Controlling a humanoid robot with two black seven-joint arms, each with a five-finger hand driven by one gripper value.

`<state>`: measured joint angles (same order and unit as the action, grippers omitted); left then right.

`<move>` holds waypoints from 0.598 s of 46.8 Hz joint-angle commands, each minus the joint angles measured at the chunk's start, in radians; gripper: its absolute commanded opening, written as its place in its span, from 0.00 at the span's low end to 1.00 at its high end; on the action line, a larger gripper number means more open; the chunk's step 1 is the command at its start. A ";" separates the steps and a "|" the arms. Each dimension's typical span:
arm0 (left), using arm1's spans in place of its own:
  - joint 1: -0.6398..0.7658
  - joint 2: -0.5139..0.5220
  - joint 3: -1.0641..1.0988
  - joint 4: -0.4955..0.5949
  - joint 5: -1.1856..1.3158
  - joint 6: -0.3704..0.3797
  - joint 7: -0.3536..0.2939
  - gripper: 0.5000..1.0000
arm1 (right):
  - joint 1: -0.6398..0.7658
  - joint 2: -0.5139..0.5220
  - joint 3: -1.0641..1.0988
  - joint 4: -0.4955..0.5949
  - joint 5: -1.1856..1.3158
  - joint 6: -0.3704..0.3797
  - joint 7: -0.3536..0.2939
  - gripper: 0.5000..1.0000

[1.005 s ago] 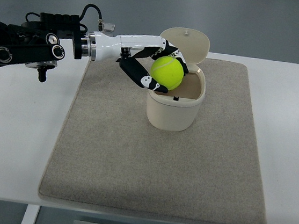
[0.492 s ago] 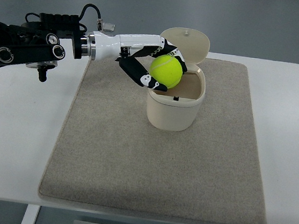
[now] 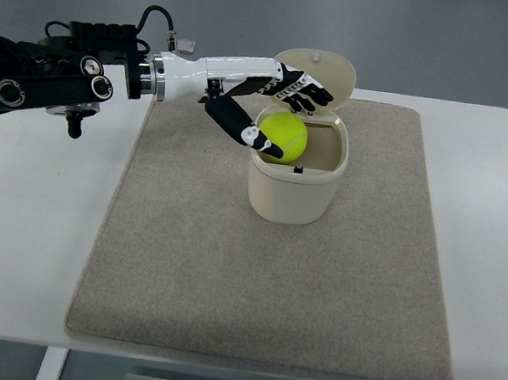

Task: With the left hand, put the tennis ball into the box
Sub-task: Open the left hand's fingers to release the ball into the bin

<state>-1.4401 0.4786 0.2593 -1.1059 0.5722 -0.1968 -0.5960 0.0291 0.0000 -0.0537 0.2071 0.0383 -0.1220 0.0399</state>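
1. Looks like a robotics lab or test room.
2. Shows a plain white bench with a beige mat laid flat on it as a work area.
3. Stands on a bare grey floor, without household furnishings.
4. Carries exposed black cabling on the arm.

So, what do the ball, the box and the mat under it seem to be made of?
Tennis ball: yellow-green felt, matte and fuzzy. Box: probably plastic, smooth cream walls with a soft sheen. Mat: likely woven fabric or felt, beige with a grainy texture.
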 commanded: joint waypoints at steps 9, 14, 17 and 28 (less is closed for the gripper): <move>0.000 0.000 -0.006 -0.003 0.000 0.000 -0.001 0.77 | 0.000 0.000 0.000 0.000 0.000 -0.001 0.000 0.80; -0.002 0.000 -0.014 -0.008 -0.008 0.002 -0.001 0.77 | 0.000 0.000 0.000 0.000 0.000 0.001 0.000 0.80; 0.000 0.000 -0.040 -0.011 -0.008 0.002 -0.001 0.77 | 0.000 0.000 0.000 0.000 0.000 0.001 0.000 0.80; 0.006 -0.002 -0.147 -0.048 -0.015 0.017 -0.001 0.77 | 0.000 0.000 0.000 0.000 0.000 0.001 0.000 0.80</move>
<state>-1.4347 0.4776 0.1360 -1.1458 0.5599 -0.1934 -0.5969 0.0293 0.0000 -0.0537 0.2071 0.0383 -0.1220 0.0400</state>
